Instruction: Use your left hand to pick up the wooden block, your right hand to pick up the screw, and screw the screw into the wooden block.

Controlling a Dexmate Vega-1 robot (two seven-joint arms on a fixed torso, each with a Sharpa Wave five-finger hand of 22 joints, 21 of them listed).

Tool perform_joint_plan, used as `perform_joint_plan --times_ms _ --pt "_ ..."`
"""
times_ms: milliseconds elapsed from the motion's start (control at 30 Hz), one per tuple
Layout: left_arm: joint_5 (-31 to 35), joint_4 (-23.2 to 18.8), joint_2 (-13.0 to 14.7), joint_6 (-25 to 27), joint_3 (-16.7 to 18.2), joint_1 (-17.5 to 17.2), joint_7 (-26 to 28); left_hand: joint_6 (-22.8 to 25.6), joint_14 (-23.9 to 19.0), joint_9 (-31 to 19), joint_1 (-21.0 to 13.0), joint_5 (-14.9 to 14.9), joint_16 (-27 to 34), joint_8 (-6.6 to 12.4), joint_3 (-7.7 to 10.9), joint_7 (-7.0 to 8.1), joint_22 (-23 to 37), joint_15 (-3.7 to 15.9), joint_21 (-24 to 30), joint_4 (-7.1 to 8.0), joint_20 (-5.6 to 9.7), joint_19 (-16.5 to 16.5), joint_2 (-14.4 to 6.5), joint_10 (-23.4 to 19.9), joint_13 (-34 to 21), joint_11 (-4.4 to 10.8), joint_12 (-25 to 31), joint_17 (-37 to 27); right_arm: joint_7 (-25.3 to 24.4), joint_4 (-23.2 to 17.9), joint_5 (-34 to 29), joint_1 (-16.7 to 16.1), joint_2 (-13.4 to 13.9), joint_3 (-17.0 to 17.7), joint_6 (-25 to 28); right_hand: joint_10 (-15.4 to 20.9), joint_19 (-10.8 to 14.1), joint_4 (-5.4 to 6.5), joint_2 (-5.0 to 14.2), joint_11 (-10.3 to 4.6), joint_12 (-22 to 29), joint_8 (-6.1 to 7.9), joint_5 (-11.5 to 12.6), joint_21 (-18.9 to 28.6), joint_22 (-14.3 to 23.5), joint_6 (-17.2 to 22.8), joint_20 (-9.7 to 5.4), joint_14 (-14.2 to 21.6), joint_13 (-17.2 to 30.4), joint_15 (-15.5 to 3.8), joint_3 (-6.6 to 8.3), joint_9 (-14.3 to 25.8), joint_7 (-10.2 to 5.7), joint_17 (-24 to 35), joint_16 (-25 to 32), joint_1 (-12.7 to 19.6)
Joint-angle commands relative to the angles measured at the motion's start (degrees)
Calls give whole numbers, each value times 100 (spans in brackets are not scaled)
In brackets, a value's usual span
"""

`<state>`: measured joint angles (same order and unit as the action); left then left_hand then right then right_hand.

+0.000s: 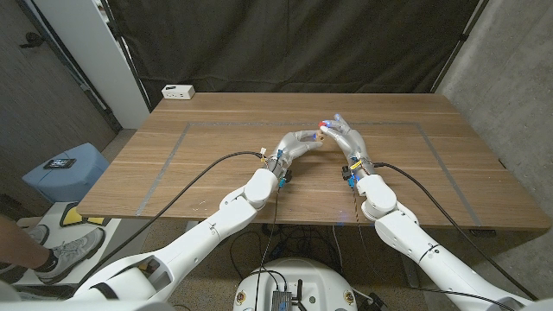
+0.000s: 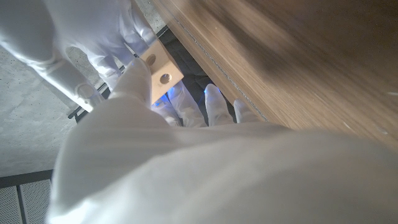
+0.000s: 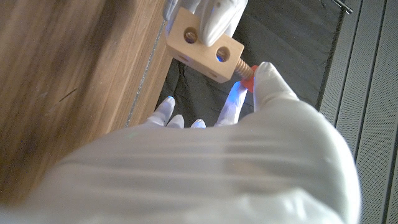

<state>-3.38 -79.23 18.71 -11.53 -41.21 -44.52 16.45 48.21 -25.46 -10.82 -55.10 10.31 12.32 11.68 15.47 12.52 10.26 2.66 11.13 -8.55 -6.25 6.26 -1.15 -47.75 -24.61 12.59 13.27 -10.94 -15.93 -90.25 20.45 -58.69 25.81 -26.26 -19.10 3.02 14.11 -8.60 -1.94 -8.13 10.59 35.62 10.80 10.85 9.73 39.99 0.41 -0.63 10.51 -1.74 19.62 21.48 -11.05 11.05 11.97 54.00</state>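
Pale wood shows in both wrist views: the wooden block (image 3: 204,47), drilled with round holes, is held off the counter (image 1: 415,177) in the fingers of the left hand (image 1: 302,143), whose white fingers wrap over its upper face in the right wrist view. The screw (image 3: 242,70), with a tan threaded shank and a red-orange head, sits with its shank entering one of the block's holes at the corner, and the right hand (image 1: 344,138) pinches its head between the thumb and a finger while the other fingers are spread. In the head view the two hands meet above the middle of the counter, fingertips together, with a small spot of red and blue light where they touch; the block itself is too small there to make out. In the left wrist view the block (image 2: 158,68) appears between the left hand's fingers (image 2: 186,106) and the right hand's white fingers beyond it. Black cables run from both wrists back across the counter. A small white box (image 1: 178,91) lies at the far left corner of the counter. Beside the counter on the robot's left stands a blue stool (image 1: 65,171), and a person's shoe (image 1: 71,250) shows on the floor near it.
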Motion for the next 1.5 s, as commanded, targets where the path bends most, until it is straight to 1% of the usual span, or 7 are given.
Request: perform_joint_plan --times_ms 33,933,1500 --pt "4 -18 12 -10 15 -18 16 51 25 -29 -8 1 8 26 15 -7 8 556 37 28 -2 3 -58 -50 -13 11 -18 -9 37 12 4 -7 19 -3 -27 -44 -9 6 52 -9 31 61 -15 9 8 48 -10 -45 34 -54 -20 15 -10 28 -11 17" --pt "-9 -79 41 24 27 -43 -5 41 17 -30 -6 6 10 22 5 -19 8 559 37 29 -3 4 -76 -51 -25 10 -28 -10 135 46 42 15 45 -5 -57 -37 -8 8 74 3 37 74 -17 12 8 50 -9 -37 34 -50 -40 2 -6 28 -4 8" --pt "-31 -73 49 36 28 -37 -39 52 17 -30 -7 5 7 26 -6 -17 8 555 36 24 4 2 -70 -54 -32 10 -33 -8 113 50 31 31 41 -3 -32 -25 -20 8 82 9 42 88 -18 8 8 66 0 -41 34 -48 -54 -6 0 28 -5 2"
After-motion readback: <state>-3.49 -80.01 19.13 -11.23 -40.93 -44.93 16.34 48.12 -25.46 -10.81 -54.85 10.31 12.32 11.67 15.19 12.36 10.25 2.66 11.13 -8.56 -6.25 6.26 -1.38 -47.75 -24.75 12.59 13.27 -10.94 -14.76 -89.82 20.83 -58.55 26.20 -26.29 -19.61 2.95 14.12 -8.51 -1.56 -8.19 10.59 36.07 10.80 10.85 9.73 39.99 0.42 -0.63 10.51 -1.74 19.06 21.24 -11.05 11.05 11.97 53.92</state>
